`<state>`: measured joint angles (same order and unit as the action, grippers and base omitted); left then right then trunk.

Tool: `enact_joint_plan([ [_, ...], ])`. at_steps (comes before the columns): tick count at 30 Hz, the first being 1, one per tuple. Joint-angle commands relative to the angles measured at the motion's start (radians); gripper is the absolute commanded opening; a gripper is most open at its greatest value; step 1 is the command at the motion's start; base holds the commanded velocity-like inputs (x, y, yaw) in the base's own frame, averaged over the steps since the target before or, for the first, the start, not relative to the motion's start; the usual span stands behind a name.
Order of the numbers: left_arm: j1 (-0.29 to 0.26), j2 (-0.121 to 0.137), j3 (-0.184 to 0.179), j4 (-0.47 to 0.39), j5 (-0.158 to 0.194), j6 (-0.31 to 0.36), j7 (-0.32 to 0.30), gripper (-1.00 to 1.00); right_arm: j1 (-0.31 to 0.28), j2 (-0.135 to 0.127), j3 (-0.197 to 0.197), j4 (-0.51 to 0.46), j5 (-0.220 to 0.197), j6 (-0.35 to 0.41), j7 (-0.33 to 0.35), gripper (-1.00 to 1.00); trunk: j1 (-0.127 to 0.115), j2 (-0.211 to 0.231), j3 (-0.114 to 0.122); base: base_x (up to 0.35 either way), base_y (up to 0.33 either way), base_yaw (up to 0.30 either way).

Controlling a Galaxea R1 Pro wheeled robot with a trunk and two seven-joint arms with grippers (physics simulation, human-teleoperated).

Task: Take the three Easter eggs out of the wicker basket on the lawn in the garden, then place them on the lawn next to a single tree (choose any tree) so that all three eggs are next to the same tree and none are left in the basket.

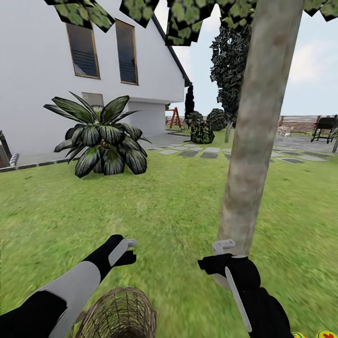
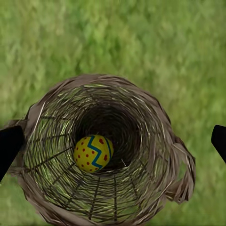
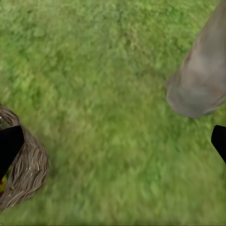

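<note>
Sunny lawn by a white house. The left hand, fingers spread and empty, hangs directly above the basket; one egg remains inside. The right hand, also spread and empty, hovers beside the tree, where two eggs seem already placed.

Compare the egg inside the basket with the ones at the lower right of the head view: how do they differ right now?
The egg in the wicker basket lies deep at its bottom, whole egg visible from the left wrist; the eggs on the lawn near the tree are cropped by the picture's edge. One remains to be taken out; those are already out. All share yellow shells with red marks.
</note>
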<state>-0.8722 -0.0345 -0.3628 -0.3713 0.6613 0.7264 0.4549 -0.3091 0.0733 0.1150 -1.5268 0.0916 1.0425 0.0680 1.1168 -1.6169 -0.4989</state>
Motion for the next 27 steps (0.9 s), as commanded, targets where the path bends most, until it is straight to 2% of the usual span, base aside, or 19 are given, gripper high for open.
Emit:
enact_joint_plan([
  [1, -0.001, 0.001, -0.008, -0.002, 0.010, 0.002, 0.008, 1.00, -0.001, 0.000, 0.000, -0.001, 0.010, 0.005, 0.007, 1.00, 0.000, -0.001, -0.001, 0.000, 0.116, -0.004],
  [25, -0.001, 0.001, -0.007, 0.000, 0.007, 0.004, 0.007, 1.00, -0.001, 0.000, 0.000, -0.001, 0.010, 0.005, 0.007, 1.00, 0.000, -0.001, -0.001, 0.000, 0.013, 0.000],
  [27, -0.001, 0.001, -0.007, 0.000, 0.007, 0.004, 0.007, 1.00, -0.001, 0.000, 0.000, -0.001, 0.010, 0.005, 0.007, 1.00, 0.008, -0.015, -0.007, 0.000, 0.000, 0.000],
])
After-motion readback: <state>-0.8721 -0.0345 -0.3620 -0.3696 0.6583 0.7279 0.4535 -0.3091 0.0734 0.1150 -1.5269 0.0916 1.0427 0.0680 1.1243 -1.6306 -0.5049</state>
